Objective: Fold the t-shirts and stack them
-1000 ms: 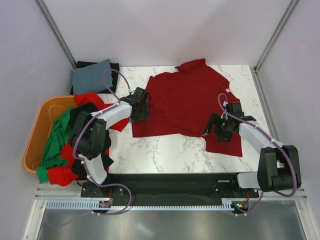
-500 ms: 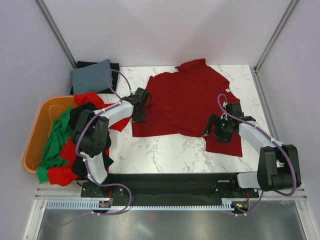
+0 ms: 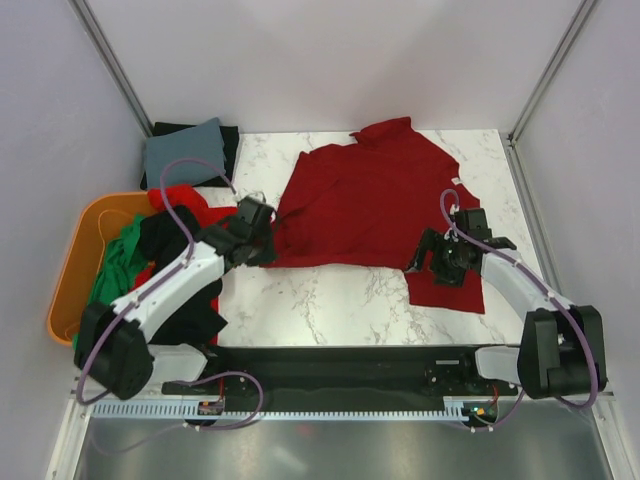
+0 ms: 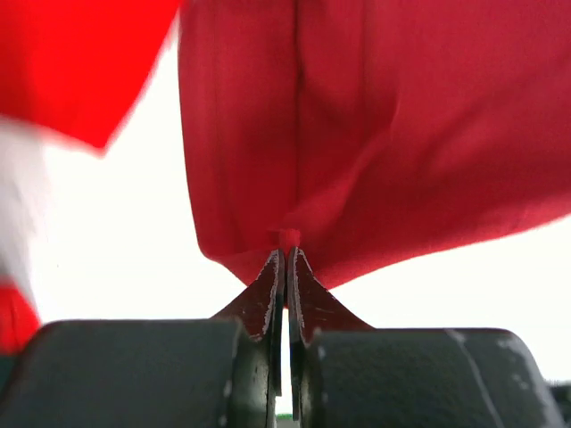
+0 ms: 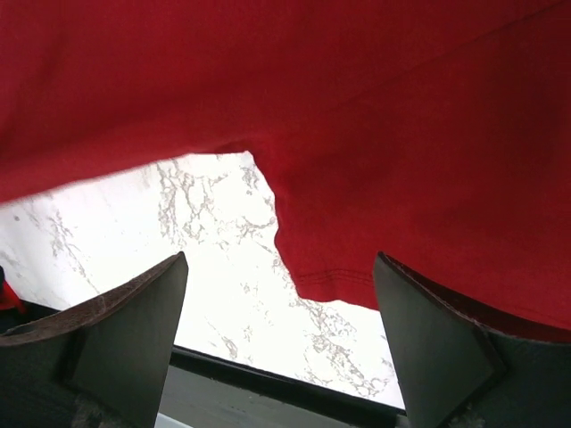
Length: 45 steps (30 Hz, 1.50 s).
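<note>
Barely begun: one dark red t-shirt [image 3: 370, 200] is spread unfolded across the desk [image 3: 340, 300]. Its near-left corner is pinched tight by the left hand [image 3: 264, 243]; the right hand [image 3: 437, 265] is held spread over the near-right hem. Two folded garments [image 3: 185, 150], grey-blue on black, are stacked back-left. Red, green and black heaped shirts [image 3: 112, 280] are left in one orange tub [image 3: 75, 262]; their number cannot be counted.
</note>
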Motion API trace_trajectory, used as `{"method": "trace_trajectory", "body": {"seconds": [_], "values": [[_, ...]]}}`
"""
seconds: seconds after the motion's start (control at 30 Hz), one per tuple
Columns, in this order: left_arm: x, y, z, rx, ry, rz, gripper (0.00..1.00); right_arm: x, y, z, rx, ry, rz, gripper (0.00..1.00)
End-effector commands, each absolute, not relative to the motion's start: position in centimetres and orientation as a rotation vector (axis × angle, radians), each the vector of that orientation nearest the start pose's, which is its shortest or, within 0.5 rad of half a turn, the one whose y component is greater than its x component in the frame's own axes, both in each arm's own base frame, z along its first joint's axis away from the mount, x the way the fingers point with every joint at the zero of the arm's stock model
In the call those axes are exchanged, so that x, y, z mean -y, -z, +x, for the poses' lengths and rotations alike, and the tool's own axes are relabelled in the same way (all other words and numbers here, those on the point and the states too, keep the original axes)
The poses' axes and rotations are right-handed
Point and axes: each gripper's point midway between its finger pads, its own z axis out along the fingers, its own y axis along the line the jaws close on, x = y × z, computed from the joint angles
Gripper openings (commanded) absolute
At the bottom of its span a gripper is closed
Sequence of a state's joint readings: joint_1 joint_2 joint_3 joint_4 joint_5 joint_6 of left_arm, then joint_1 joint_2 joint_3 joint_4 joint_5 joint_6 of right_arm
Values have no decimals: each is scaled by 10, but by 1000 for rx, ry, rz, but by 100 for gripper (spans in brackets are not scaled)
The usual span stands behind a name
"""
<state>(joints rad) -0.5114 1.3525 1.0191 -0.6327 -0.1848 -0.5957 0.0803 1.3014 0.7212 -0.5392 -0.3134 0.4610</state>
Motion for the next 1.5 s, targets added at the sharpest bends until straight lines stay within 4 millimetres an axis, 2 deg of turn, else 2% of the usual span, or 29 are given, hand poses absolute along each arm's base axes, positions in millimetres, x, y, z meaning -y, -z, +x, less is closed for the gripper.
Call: {"method": "trace_trajectory", "body": {"seconds": [0.0,0.03,0.1,0.17,0.2,0.23,0.27,0.3,0.4,0.47,0.5,0.57,0.6,0.63,0.67,0.7,0.73,0.77,0.8,0.83,0.87,0.9,0.93,1.0,1.13,1.2,1.23,1.3,1.47], "values": [[149,-108,231,-2614,304,-258,2,-89,-69,247,-2642,-571,474,92],[143,-94,213,-2657,306,-285,4,-88,-71,245,-2634,-569,483,93],[149,-103,190,-2640,450,-362,11,-88,-74,238,-2618,-580,499,93],[149,-93,165,-2666,535,-450,21,-89,-76,234,-2610,-590,521,93],[155,-105,153,-2630,644,-435,46,-89,-76,230,-2601,-595,524,93],[155,-98,142,-2641,681,-468,58,-89,-77,228,-2598,-598,536,93],[157,-101,136,-2630,726,-459,91,-89,-78,227,-2592,-600,538,93],[159,-104,129,-2617,772,-437,99,-89,-77,224,-2587,-601,540,93],[149,-124,136,-2494,770,-408,100,-89,-74,222,-2579,-605,559,93],[144,-134,152,-2472,661,-351,100,-90,-71,222,-2582,-609,563,93],[144,-152,168,-2427,623,-329,100,-90,-70,223,-2584,-613,562,93],[151,-144,192,-2506,472,-211,100,-90,-70,225,-2581,-615,557,93],[156,-147,209,-2499,420,-175,100,-90,-70,226,-2583,-611,547,93],[164,-172,233,-2441,398,-101,100,-90,-69,227,-2583,-609,541,93],[171,-154,254,-2501,293,-65,100,-89,-69,228,-2582,-599,540,93],[172,-159,275,-2468,215,-44,100,-89,-69,229,-2581,-596,534,93],[182,-188,306,-2381,199,-4,100,-89,-70,230,-2575,-597,525,93],[192,-163,330,-2426,113,38,100,-89,-68,229,-2578,-594,524,93],[198,-164,348,-2407,81,68,100,-88,-67,228,-2578,-592,522,93],[216,-186,378,-2346,95,103,100,-88,-65,228,-2575,-588,512,93],[225,-182,394,-2345,82,119,99,-87,-62,226,-2584,-586,513,93],[236,-144,413,-2409,23,158,96,-88,-61,224,-2593,-588,508,93],[254,-164,438,-2350,59,163,94,-89,-61,219,-2611,-594,498,93],[281,-143,475,-2350,74,189,88,-94,-68,215,-2599,-640,490,93],[304,-115,523,-2321,63,171,85,-108,-81,204,-2568,-733,472,93],[313,-128,546,-2261,103,143,83,-110,-84,198,-2563,-744,471,93],[314,-104,553,-2284,89,151,83,-110,-84,194,-2576,-748,471,93],[314,-107,570,-2244,102,123,81,-111,-84,189,-2577,-759,468,93],[302,-84,587,-2237,86,93,72,-112,-77,180,-2600,-771,464,93]]}}
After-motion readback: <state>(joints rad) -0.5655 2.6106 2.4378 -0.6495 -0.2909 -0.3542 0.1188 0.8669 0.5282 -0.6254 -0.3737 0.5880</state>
